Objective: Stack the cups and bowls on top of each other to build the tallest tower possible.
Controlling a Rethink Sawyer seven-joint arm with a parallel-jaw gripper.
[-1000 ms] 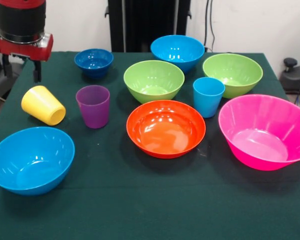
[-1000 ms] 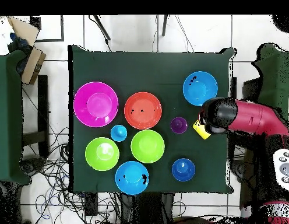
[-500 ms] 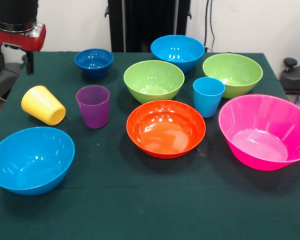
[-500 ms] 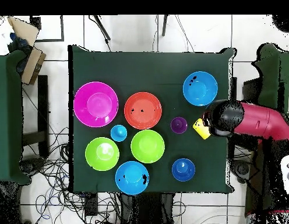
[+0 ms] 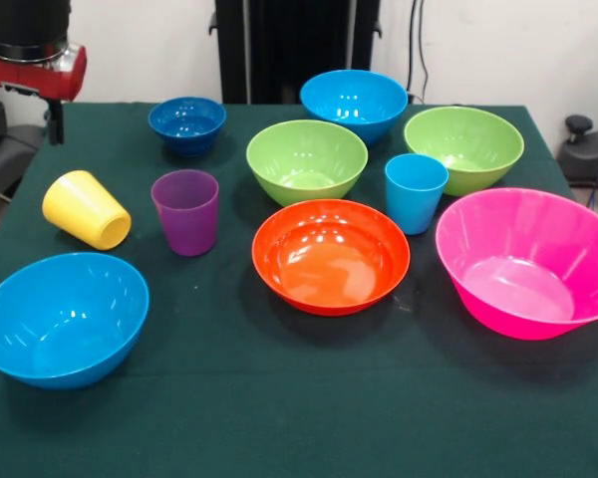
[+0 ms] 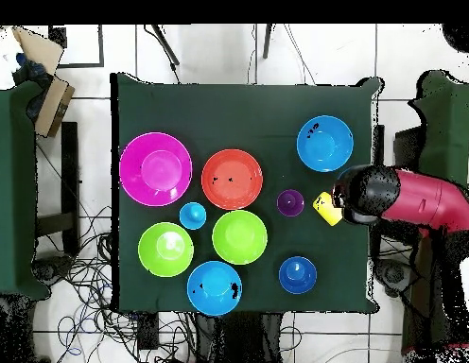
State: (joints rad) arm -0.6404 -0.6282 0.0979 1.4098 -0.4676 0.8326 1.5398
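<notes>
The gripper [image 5: 25, 115] hangs at the table's [image 5: 279, 398] far left corner in the front view, above and behind the yellow cup [image 5: 86, 209]; only dark finger stubs show beneath the red wrist, so whether the jaws are open or closed cannot be told. The yellow cup lies tipped on its side near the left edge, with the purple cup [image 5: 186, 210] upright just beside it. A blue bowl [image 5: 62, 317] sits at the near left corner, its rim close to the table's edge. The pink bowl [image 5: 528, 261] reaches the right edge. The orange bowl [image 5: 331, 255] sits mid-table, the blue cup [image 5: 416, 192] between it and a green bowl [image 5: 464, 147]. Another green bowl [image 5: 307, 159], a second blue bowl [image 5: 354, 103] and the dark blue bowl [image 5: 187, 123] stand toward the far edge. Nothing is stacked. The near strip of cloth lies bare.
</notes>
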